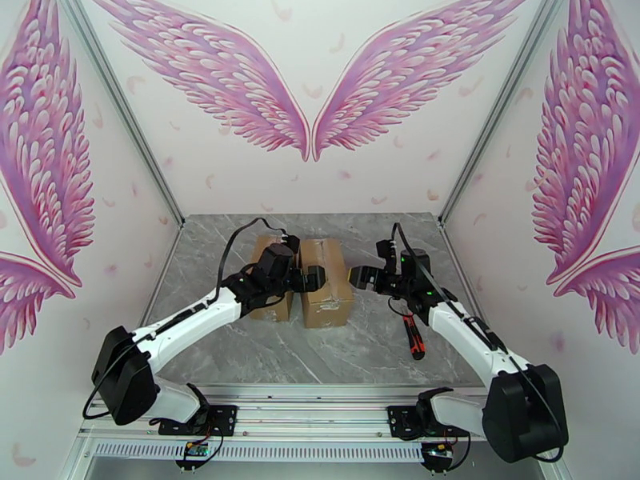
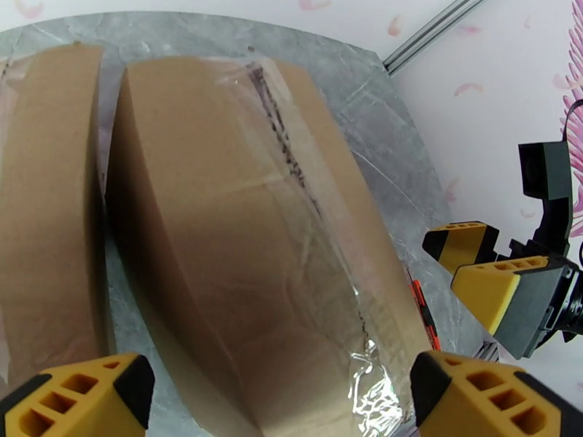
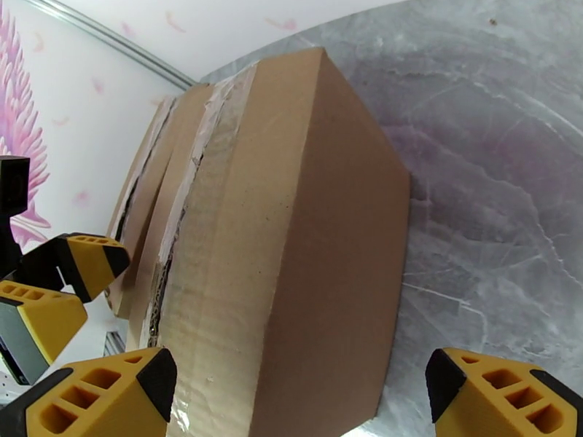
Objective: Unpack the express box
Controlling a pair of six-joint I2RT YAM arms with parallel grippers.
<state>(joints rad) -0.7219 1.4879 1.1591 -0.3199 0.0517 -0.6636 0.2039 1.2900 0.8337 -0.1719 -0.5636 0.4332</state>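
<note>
Left gripper point(image 2: 280, 384) hangs over the taped express box point(image 2: 240, 234), fingers spread wide and holding nothing. Right gripper point(image 3: 299, 376) faces that box's right side, equally released. A second box point(image 1: 268, 310) lies just left of it, and a red-handled tool point(image 1: 414, 336) lies to its right.

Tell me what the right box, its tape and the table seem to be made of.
Right box: brown cardboard, matte, with a rough cut edge along the top seam.
Tape: clear plastic film, glossy, with wrinkled highlights.
Table: grey marble look with white veins and a faint sheen; it could be stone or a printed laminate.
</note>
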